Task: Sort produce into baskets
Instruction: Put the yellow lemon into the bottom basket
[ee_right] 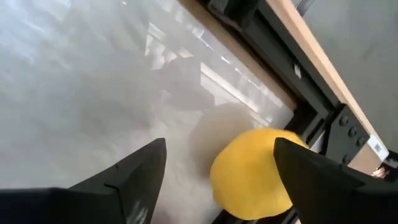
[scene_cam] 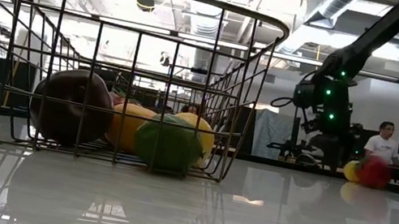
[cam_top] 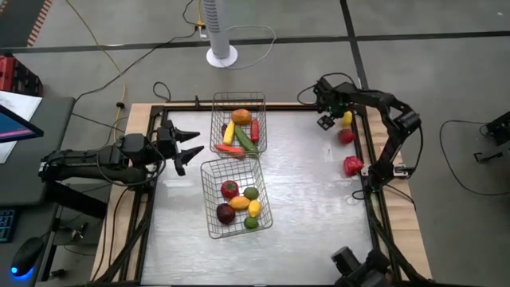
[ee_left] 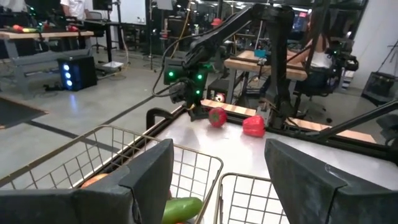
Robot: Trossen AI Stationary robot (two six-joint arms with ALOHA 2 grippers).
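Two silver wire baskets stand mid-table, a far basket (cam_top: 237, 104) with long orange, yellow, red and green pieces and a near basket (cam_top: 209, 199) with round red, purple, yellow and green pieces. A yellow fruit (cam_top: 347, 118) (ee_right: 252, 180), a round red fruit (cam_top: 345, 136) and a red pepper (cam_top: 353, 166) lie on the table near its right edge. My right gripper (cam_top: 326, 121) (ee_right: 219, 149) is open, just above and beside the yellow fruit, pointing down. My left gripper (cam_top: 188, 147) (ee_left: 217, 162) is open and empty, left of the baskets.
The table's raised black frame (cam_top: 368, 147) runs close behind the three loose pieces. A white fan base (cam_top: 222, 56) stands on the floor beyond the far edge. A person (scene_cam: 381, 144) sits in the room behind. Bare tabletop lies between the baskets and the right-hand pieces.
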